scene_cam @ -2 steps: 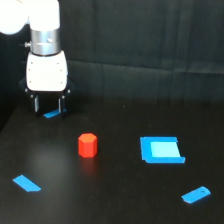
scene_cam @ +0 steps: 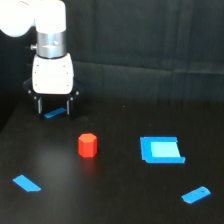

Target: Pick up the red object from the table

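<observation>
Since the frame 0.7 s ago, arm and gripper (scene_cam: 54, 107) have shifted slightly toward the exterior view's right. The red object sits at the same spot as before, and the blue pieces have not moved.

Table (scene_cam: 115, 200): flat matte black surface, carries everything else.

Arm (scene_cam: 50, 45): white body, grey collar, wrist pointing straight down over the far part of the table on the exterior view's left.

Gripper: two dark fingers (scene_cam: 39, 106) stand apart, nothing clamped. Tips are close to the table; contact cannot be judged from this view.

Blue square piece (scene_cam: 161, 150): flat on the table, lighter centre, well apart from the fingers, toward the exterior view's right and nearer the camera.

Red object (scene_cam: 87, 145): red-orange hexagonal block, upright on the table. It lies outside the fingers, nearer the camera than the tips and a little toward the exterior view's right of them. Clear black surface shows between it and the fingers; not touched.

Small blue strip (scene_cam: 55, 113): seen in the gap between the two fingers, low down, slightly tilted. Whether it touches either finger cannot be told.

Blue strip (scene_cam: 26, 183): flat, well in front of the fingers, nearest the camera on the exterior view's left.

Blue strip (scene_cam: 196, 194): flat, farthest from the fingers, near corner on the exterior view's right.
</observation>
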